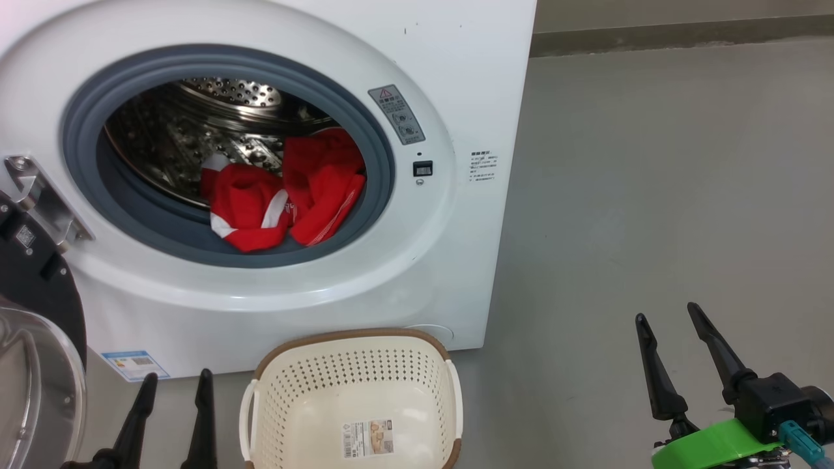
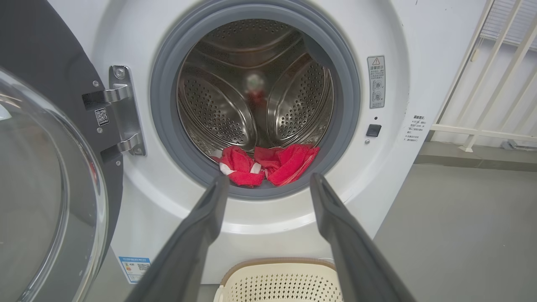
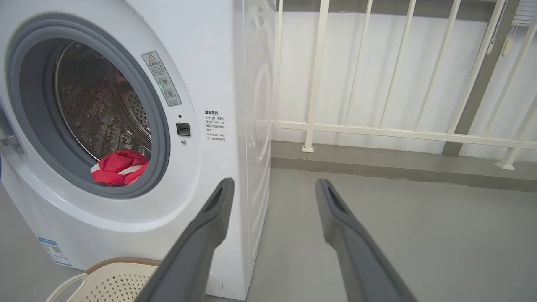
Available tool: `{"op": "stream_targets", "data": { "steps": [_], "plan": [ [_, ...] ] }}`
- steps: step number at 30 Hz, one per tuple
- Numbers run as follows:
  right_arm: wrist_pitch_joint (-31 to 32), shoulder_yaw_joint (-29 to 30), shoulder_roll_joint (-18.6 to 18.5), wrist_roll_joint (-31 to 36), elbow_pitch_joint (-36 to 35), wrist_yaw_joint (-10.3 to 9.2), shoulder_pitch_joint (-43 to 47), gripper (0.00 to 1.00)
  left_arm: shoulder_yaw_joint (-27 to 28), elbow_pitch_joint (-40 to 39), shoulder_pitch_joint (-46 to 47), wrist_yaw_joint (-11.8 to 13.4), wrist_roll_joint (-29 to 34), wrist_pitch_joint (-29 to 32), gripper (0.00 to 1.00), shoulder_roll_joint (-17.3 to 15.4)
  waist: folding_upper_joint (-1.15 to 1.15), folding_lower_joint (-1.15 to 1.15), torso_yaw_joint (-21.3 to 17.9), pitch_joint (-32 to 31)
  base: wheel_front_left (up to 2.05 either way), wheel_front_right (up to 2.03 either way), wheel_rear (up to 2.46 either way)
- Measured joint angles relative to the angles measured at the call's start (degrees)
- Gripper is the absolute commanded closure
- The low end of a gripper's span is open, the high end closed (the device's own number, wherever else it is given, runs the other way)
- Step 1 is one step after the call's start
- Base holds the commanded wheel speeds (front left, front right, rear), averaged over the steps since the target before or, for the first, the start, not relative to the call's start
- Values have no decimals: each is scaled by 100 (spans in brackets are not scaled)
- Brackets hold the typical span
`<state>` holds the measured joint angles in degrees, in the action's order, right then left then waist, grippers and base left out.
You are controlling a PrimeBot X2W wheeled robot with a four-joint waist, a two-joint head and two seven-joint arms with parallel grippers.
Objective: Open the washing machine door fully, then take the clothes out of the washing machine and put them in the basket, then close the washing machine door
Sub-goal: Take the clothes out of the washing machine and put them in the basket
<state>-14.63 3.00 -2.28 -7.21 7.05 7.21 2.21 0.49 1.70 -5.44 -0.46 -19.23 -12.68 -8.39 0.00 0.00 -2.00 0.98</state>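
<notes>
Standing open-mouthed, the washing machine (image 1: 456, 78) has its door (image 1: 32, 365) swung wide left, freeing the drum (image 1: 195, 124) for reaching in. The basket (image 1: 306, 384) sits just below the opening to catch the clothes (image 1: 287, 189), heaped at the drum's front. Both the left gripper (image 1: 178, 376) and right gripper (image 1: 668, 312) gape wide, empty. The blue label (image 1: 135, 363) is too small to read.

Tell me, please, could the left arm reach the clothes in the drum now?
Probably yes: the door is swung aside, and the open left gripper faces the clothes with nothing between.
</notes>
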Motion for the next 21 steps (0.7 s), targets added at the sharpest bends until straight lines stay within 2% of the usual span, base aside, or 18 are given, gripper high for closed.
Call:
{"op": "stream_targets", "data": {
  "steps": [12,21],
  "plan": [
    [0,-3,0,2,-32,0,-18,0,-141,157,403,103,1,110,0,21,0,0,84,169,0,0,0],
    [0,-91,-1,20,-64,0,-211,0,-372,422,1163,130,63,152,0,84,0,0,166,498,0,0,0]
  ]
}}
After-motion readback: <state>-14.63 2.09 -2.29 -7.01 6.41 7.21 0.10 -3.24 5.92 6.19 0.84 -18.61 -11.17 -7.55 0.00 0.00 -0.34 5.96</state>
